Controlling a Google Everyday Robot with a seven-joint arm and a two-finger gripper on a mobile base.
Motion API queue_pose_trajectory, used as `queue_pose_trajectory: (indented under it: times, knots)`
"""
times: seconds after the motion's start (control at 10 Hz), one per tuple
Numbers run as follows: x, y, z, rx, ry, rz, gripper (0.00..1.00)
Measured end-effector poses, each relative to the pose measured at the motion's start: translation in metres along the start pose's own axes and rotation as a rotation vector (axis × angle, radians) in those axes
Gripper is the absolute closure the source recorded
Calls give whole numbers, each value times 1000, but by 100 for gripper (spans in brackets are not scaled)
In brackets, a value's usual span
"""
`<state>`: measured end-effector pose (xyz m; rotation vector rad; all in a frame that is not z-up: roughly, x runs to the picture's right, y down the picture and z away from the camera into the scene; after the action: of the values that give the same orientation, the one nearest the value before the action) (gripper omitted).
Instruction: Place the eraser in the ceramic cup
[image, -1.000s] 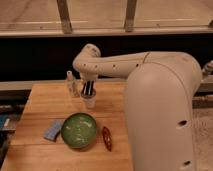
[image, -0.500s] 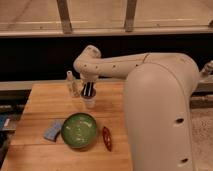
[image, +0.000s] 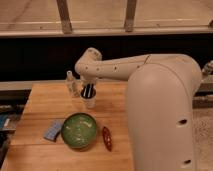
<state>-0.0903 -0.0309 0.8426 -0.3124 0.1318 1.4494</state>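
Observation:
My gripper (image: 88, 92) hangs pointing down at the back middle of the wooden table, directly over the ceramic cup (image: 90, 104). It is shut on the eraser (image: 88, 93), a black block with a thin pale stripe that stands upright between the fingers. The eraser's lower end is at the mouth of the small whitish cup. How deep it reaches into the cup is hidden by the rim.
A clear slim bottle (image: 70, 83) stands just left of the cup. A wide green bowl (image: 79, 131) sits in front of it, with a grey-blue pad (image: 52, 131) to its left and a dark red oblong thing (image: 106, 138) to its right. My bulky white arm (image: 160, 110) covers the table's right side.

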Motion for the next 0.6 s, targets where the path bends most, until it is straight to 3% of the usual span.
queue_pose_trajectory:
  times: [0.6]
  knots:
    - [-5,1,6,-5,-11,3,100]
